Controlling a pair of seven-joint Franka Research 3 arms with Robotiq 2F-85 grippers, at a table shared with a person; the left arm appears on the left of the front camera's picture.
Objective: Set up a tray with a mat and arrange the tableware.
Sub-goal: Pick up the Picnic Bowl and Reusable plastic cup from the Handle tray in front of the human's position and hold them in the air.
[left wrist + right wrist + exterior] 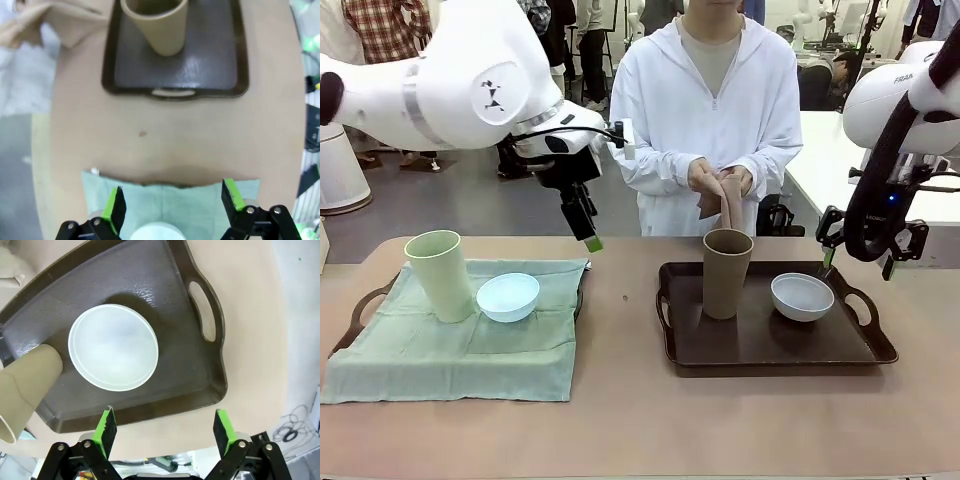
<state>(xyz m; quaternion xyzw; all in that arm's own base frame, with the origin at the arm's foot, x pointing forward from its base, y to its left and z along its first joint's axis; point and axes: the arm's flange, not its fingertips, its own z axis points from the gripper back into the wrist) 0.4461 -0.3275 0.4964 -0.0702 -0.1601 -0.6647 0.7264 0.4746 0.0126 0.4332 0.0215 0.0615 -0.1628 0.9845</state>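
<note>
On the left, a green mat (450, 345) covers a tray (358, 312). A pale green cup (441, 275) and a light blue bowl (508, 296) stand on it. My left gripper (588, 235) hangs open above the mat's far right corner. In the left wrist view the gripper (172, 202) is over the mat's edge (170, 197), with the bowl's rim (155, 232) below. A bare dark tray (770, 345) on the right holds a brown cup (726, 272) and a whitish bowl (802, 296). My right gripper (860, 262) is open, off the tray's far right side. From its wrist camera the gripper (164, 427) looks down on the bowl (113, 347).
Across the table stands a person, both hands (718, 182) holding a folded tan cloth (720, 200) above the far edge. Bare tabletop (620, 300) separates the two trays. The dark tray's handle (205, 310) faces the table's right end.
</note>
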